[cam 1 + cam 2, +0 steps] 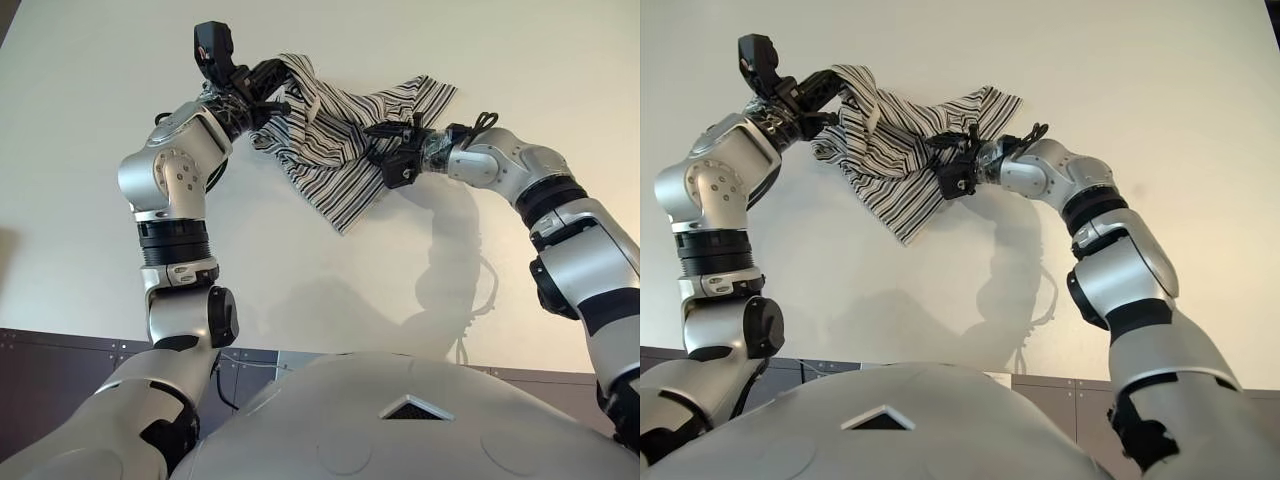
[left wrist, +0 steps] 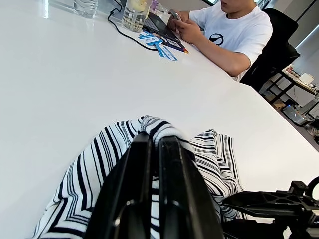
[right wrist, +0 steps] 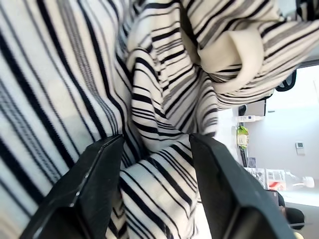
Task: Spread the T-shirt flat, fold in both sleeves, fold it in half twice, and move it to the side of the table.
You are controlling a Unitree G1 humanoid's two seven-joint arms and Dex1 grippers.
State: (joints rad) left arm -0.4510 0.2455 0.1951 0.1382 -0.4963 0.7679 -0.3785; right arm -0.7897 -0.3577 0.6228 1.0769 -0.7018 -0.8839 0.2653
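Striped T-shirt [image 1: 335, 135] held between two arms over a white table [image 1: 520, 50]. At left, the left gripper [image 1: 278, 88] is raised, its jaws drawn together and clamped on a fold of cloth at the shirt's upper left edge. Centre, the T-shirt is bunched and crumpled at the far middle of the table, part lifted at the left, one corner trailing toward the near side. At right, the right gripper [image 1: 380, 138] lies low against the shirt's right part; its fingers [image 3: 99, 179] stand apart with a ridge of striped cloth between them. Far across the table, a cable [image 2: 127, 34] and a bottle [image 2: 85, 6].
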